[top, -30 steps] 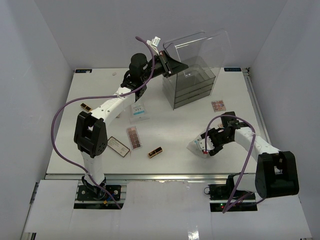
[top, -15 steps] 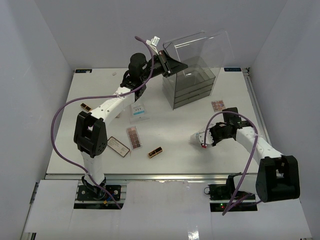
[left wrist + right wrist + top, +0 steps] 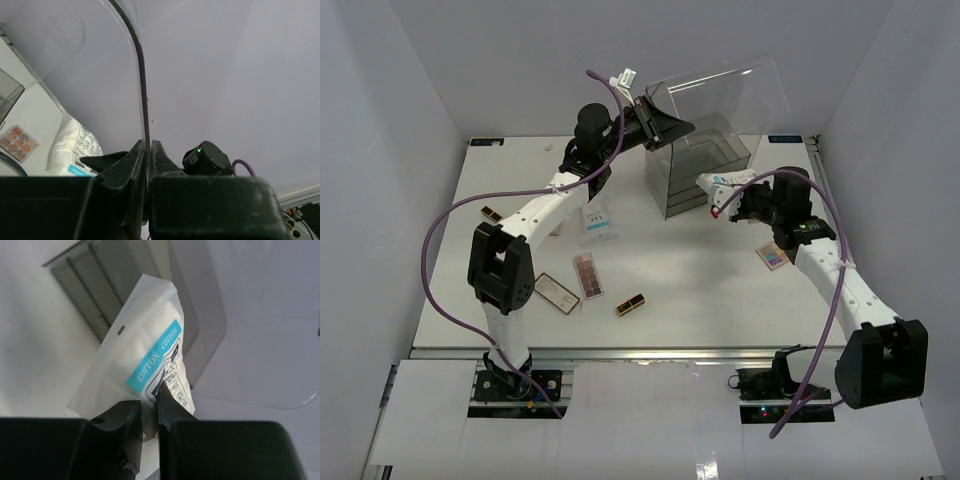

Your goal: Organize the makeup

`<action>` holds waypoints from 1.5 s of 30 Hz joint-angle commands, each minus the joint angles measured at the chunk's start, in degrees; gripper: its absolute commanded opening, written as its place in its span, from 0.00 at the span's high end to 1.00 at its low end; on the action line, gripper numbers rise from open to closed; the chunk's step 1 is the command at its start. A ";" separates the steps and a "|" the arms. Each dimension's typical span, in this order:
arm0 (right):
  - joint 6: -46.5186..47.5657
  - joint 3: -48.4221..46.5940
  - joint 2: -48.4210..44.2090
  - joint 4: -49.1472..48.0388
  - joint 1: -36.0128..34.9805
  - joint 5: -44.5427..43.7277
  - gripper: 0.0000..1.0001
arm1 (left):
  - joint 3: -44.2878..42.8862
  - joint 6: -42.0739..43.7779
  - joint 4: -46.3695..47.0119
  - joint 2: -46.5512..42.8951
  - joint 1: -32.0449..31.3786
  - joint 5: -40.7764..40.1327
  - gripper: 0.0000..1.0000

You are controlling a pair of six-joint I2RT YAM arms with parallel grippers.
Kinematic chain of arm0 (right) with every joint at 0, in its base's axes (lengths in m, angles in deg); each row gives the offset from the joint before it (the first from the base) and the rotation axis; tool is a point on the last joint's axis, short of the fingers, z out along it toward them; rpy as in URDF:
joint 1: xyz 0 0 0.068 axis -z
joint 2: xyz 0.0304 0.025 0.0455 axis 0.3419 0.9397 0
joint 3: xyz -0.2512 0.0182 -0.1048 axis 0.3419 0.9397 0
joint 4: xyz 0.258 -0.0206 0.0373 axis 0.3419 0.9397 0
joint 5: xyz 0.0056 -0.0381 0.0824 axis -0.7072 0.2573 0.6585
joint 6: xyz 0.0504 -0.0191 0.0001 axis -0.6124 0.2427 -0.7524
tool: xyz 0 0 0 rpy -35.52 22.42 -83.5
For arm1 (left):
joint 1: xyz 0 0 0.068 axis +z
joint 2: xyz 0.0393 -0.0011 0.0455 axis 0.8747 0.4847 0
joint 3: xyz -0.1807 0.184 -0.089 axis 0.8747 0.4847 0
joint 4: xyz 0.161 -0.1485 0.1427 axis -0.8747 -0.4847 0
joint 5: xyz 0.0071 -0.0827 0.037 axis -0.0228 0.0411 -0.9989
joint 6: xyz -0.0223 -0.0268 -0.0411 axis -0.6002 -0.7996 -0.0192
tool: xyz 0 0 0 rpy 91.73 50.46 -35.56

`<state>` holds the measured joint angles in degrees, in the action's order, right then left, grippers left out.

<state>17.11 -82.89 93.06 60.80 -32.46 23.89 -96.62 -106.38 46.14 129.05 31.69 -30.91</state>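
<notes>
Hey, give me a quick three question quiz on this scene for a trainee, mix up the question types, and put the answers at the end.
1. True or false: the left hand is shut on the raised clear lid of the drawer box.
2. What does the right hand hold? A) lipstick B) white-blue sachet C) brown palette
3. Fill in: the word printed on that sachet is ____.
Key: 1 true; 2 B; 3 COTTON.
</notes>
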 commanded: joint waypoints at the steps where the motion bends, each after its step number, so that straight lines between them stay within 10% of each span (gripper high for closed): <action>1: -7.30 -2.08 4.41 -20.37 -4.86 -13.20 0.92 | -3.90 -2.47 4.30 -0.66 0.62 -0.25 0.87; 13: 1.65 -4.57 20.14 -43.83 -12.82 -30.35 0.92 | -7.50 -5.65 5.64 2.36 1.02 0.02 0.87; 23: 3.40 -10.59 29.05 -47.30 -10.84 -27.71 0.89 | -8.38 -5.92 4.86 1.93 1.98 0.37 0.87; 27: 4.73 -13.07 32.42 -47.81 -10.36 -27.88 0.72 | -8.10 -5.91 4.49 1.81 2.08 0.46 0.87; 33: 4.18 -13.15 31.82 -44.35 -9.94 -25.87 0.21 | -7.39 -5.83 4.24 1.22 2.54 0.46 0.87; 45: 1.14 -5.08 11.49 -14.20 -9.85 -10.20 0.12 | -7.07 -6.45 4.33 1.13 2.95 0.55 0.87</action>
<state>19.07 -88.00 111.64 30.06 -42.36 5.78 -101.96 -112.90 47.82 132.34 33.56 -28.81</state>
